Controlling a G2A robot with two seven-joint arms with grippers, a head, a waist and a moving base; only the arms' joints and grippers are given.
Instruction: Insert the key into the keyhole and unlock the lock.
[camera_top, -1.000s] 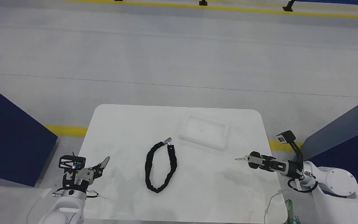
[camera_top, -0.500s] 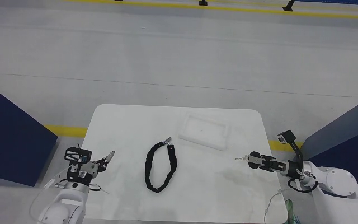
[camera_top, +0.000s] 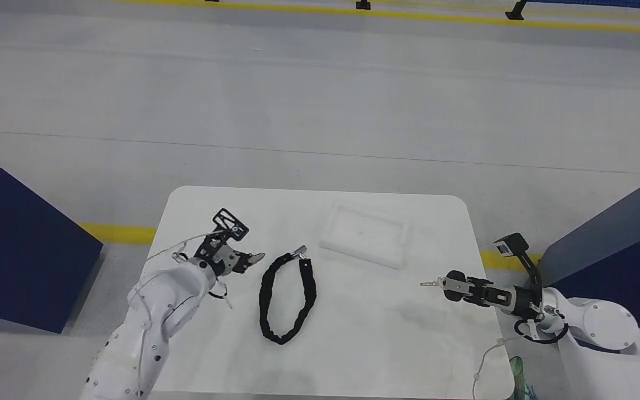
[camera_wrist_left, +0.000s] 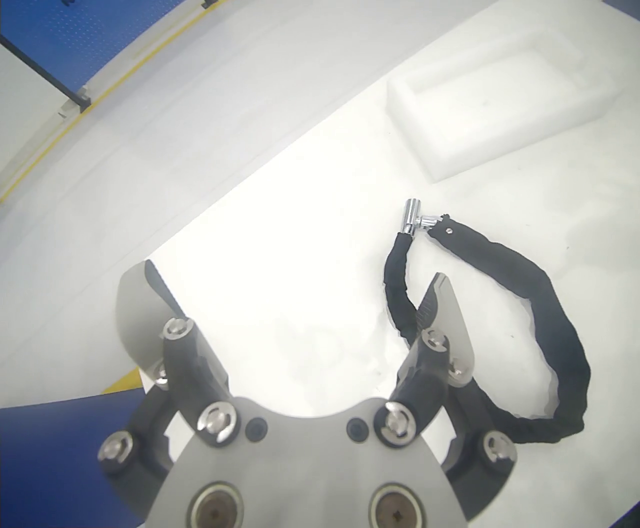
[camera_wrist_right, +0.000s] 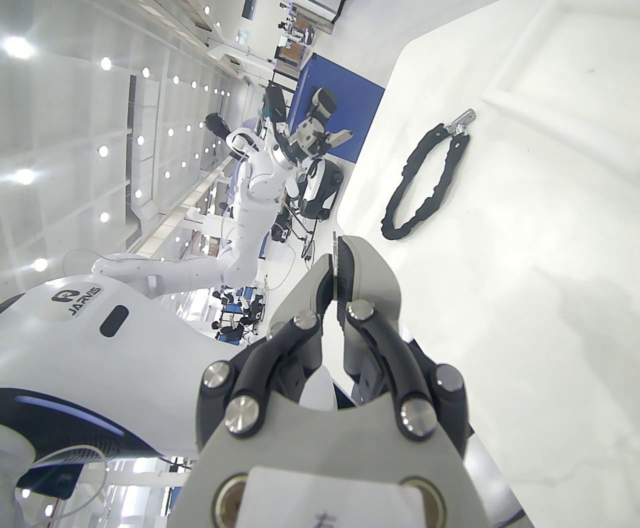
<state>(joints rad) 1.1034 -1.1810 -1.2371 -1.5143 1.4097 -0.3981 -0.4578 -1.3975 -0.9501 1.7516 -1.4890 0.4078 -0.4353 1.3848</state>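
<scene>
Since the earlier frames the left arm has swung inward from the near left corner of the table. The left gripper is now released, jaws spread wide, just beside the left run of the chain lock; it is not touching the lock. The chain lock lies as a closed loop about mid-table, its metal lock head toward the far edge, near a white foam tray. The right gripper, unmoved near the right edge, is clenched on the key

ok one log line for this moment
left pincer: open, by chain lock | right pincer: shut on key, far from chain lock | status: key not inserted
</scene>
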